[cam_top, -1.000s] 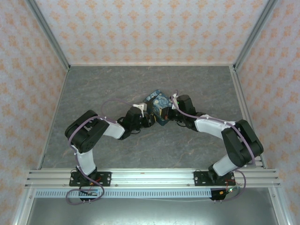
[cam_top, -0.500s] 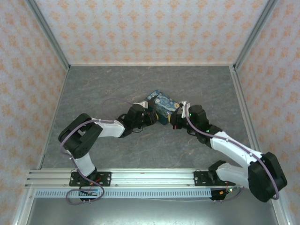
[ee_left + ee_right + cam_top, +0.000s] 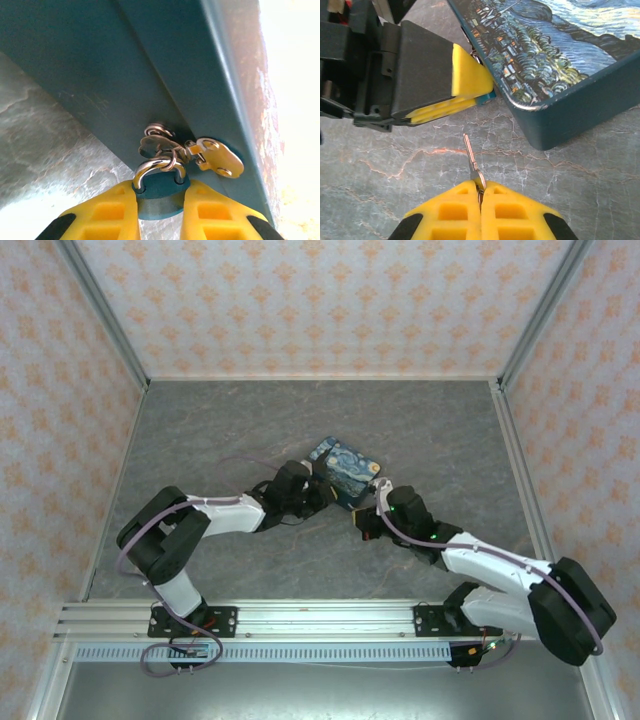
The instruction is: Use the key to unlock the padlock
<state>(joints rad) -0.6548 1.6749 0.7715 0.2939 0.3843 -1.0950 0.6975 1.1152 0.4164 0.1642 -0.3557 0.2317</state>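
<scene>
The small teal padlock [image 3: 159,200] hangs by its steel shackle [image 3: 152,166] from a ring at the metal hasp [image 3: 220,158] of the starry-night tin [image 3: 346,467]. My left gripper [image 3: 160,191] is shut on the padlock's body, one yellow finger on each side. In the top view that gripper [image 3: 318,493] sits at the tin's near left side. My right gripper [image 3: 481,192] is shut on the head of the slim metal key [image 3: 471,157]. The key's blade points up toward the left gripper's yellow finger [image 3: 470,75] and a sliver of padlock [image 3: 490,96], with a gap between.
The tin [image 3: 555,60] lies on the grey marble table [image 3: 220,430], its corner just right of the key. The right gripper [image 3: 362,521] is close in front of the tin. Patterned walls and metal rails [image 3: 300,618] bound the table.
The right gripper with the key has drawn back from the tin's side toward the near edge. The left gripper has stayed at the padlock, and the tin has shifted slightly.
</scene>
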